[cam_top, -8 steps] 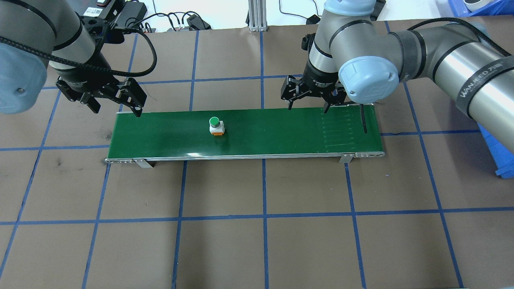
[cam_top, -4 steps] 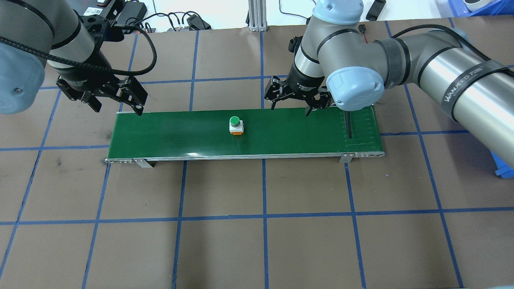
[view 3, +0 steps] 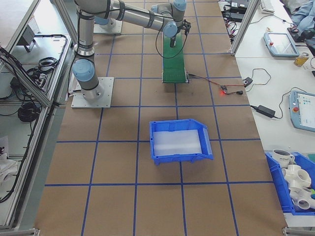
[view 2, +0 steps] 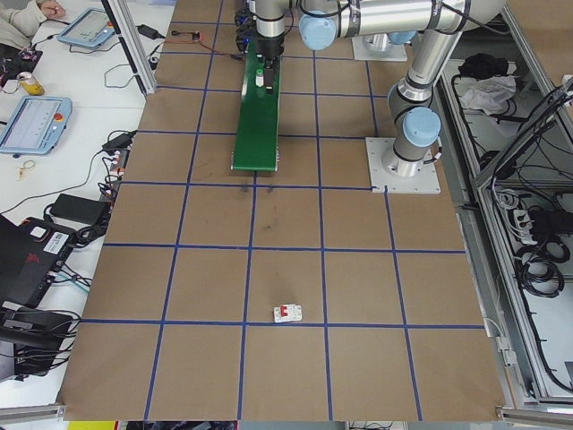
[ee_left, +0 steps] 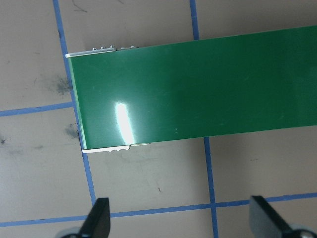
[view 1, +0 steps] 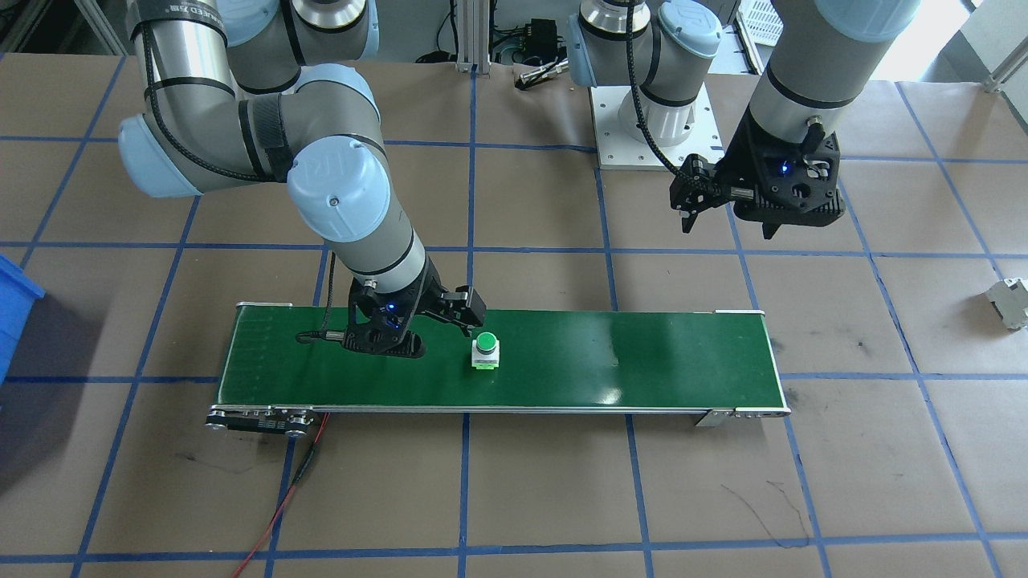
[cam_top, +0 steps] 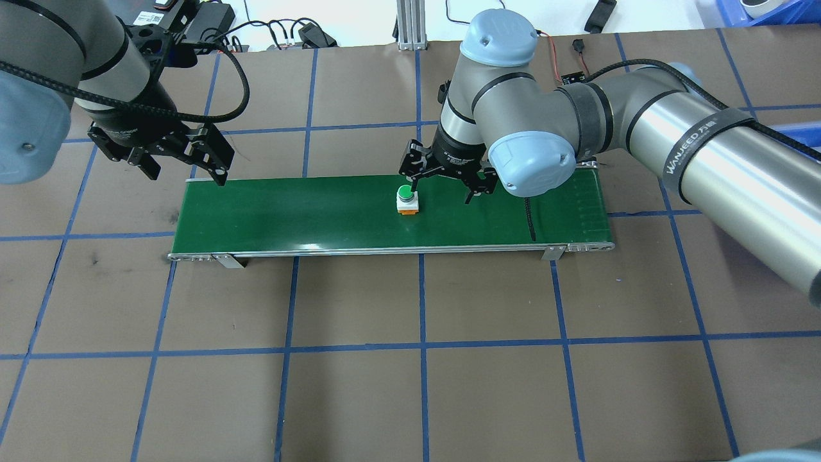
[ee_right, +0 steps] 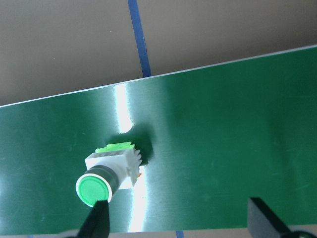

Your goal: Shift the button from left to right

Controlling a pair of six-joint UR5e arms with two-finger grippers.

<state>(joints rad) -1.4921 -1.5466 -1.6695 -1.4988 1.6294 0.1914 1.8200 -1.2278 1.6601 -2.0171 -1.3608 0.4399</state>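
The button (cam_top: 406, 199), with a round green cap on a white body, stands on the green conveyor belt (cam_top: 288, 212) near its middle. My right gripper (cam_top: 442, 191) hangs open low over the belt just right of it. One fingertip (cam_top: 415, 186) is right beside the cap. In the right wrist view the button (ee_right: 109, 171) sits by the left finger, not centred between the fingers of the right gripper (ee_right: 181, 220). My left gripper (cam_top: 188, 172) is open above the belt's left end, holding nothing. The left wrist view shows only the bare belt end (ee_left: 198, 89).
A blue bin (view 3: 179, 140) lies on the table past the belt's right end. A small white and red device (view 2: 286, 312) lies far out on the left side. A red wire (view 1: 281, 506) trails from the belt's right end.
The button has travelled rightward along the belt. My right gripper has swung left to meet it, one finger now beside the cap. The left arm has stayed put.
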